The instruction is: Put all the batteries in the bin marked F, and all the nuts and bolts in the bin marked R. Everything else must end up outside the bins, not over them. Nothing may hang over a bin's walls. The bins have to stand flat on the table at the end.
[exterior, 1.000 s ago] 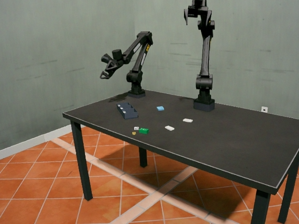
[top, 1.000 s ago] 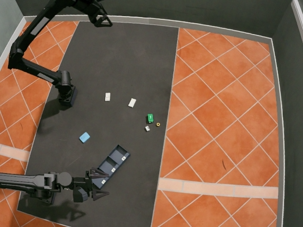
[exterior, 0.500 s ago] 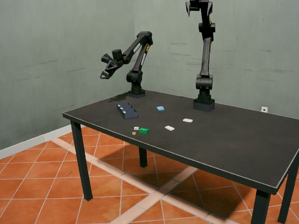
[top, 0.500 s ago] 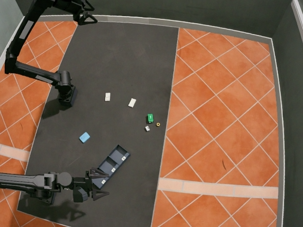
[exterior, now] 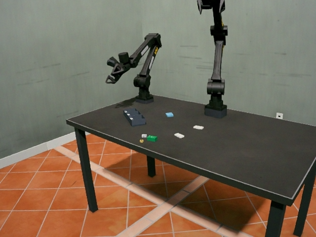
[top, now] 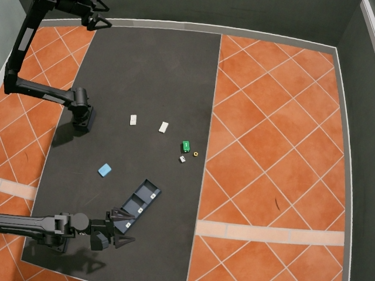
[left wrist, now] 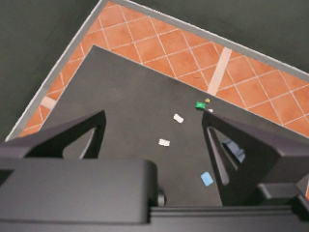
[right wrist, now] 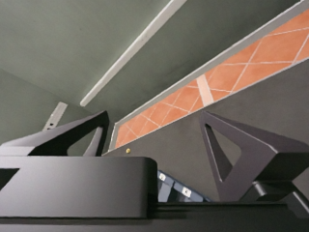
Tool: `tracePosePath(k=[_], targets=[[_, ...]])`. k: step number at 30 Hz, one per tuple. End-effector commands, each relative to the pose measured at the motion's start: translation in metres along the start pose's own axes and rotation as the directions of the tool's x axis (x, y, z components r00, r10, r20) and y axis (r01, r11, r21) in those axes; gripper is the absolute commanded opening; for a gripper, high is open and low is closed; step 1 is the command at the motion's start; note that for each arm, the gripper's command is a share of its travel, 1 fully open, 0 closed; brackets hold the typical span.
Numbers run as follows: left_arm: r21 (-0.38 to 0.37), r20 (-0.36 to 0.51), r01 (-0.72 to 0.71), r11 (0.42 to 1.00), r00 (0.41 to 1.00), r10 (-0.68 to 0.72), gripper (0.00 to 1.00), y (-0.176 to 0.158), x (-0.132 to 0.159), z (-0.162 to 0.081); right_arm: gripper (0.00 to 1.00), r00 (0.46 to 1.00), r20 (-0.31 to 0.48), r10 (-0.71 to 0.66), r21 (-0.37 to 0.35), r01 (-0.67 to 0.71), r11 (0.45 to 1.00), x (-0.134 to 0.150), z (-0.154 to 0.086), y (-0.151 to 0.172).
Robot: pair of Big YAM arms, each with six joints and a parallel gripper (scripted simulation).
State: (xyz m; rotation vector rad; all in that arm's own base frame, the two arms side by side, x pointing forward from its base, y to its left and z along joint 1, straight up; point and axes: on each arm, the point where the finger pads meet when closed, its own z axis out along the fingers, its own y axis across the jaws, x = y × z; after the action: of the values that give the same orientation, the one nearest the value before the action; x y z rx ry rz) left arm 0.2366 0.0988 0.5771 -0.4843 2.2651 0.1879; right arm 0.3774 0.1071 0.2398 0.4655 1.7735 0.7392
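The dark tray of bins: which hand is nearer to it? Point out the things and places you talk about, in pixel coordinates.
Right. From the top, the right hand (top: 134,228) (exterior: 110,77) (right wrist: 154,115) overlaps the tray's (top: 147,190) (exterior: 138,121) (left wrist: 234,149) (right wrist: 174,185) end; the left hand (top: 109,17) (exterior: 211,12) (left wrist: 154,115) is far away.

Bare tiled room — orange floor tiles (top: 266,187) (exterior: 58,204) (left wrist: 164,39) (right wrist: 261,53), plain green walls (top: 181,12) (exterior: 76,38) (left wrist: 193,19) (right wrist: 58,39).

On the dark grey tabletop (top: 136,60) (exterior: 229,153) (left wrist: 121,97) (right wrist: 270,106) we see a light blue block with rounded corners (top: 104,170) (exterior: 169,114) (left wrist: 207,179), well apart from a flat white rectangular slab (top: 133,120) (exterior: 198,127) (left wrist: 164,142) and a second flat white slab (top: 163,127) (exterior: 178,135) (left wrist: 179,118), and a small white block with dark marks (top: 182,159) (exterior: 144,136) (left wrist: 210,110). Around us run plain grey-green walls (top: 211,12) (exterior: 76,38) (left wrist: 48,29) (right wrist: 29,29), and below lies an orange tiled floor (top: 272,120) (exterior: 38,193) (left wrist: 164,41) (right wrist: 261,53) with pale grout lines; in the exterior view we spot a white wall plate (exterior: 277,113) with a dark centre.
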Motion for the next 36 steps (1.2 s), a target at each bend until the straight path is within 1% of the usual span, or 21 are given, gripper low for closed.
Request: tracePosePath(k=[1, 11, 17, 20, 36], targets=[[-0.003, 0.053, -0.022, 1.0, 0.998, 0.023, 1.0, 0.0, -0.011, -0.026, 1.0, 1.0, 0.006, 0.0, -0.006, 0.0, 1.0, -0.003, 0.0, 0.003], [-0.006, 0.054, -0.02, 1.0, 0.998, 0.021, 1.0, 0.001, -0.01, -0.027, 1.0, 1.0, 0.006, 0.0, -0.006, 0.0, 1.0, -0.003, 0.0, 0.003], [-0.076, 0.057, 0.043, 0.996, 0.998, -0.038, 1.0, 0.024, -0.01, -0.028, 1.0, 1.0, 0.006, 0.0, -0.006, 0.0, 1.0, -0.003, 0.0, 0.003], [-0.094, 0.058, 0.06, 0.994, 0.997, -0.054, 1.0, 0.03, -0.01, -0.028, 1.0, 1.0, 0.006, 0.0, -0.006, 0.0, 1.0, -0.003, 0.0, 0.003], [-0.095, 0.058, 0.06, 0.994, 0.997, -0.055, 1.0, 0.03, -0.01, -0.028, 1.0, 1.0, 0.0, 0.0, 0.0, 0.0, 1.0, 0.0, 0.0, 0.0]])
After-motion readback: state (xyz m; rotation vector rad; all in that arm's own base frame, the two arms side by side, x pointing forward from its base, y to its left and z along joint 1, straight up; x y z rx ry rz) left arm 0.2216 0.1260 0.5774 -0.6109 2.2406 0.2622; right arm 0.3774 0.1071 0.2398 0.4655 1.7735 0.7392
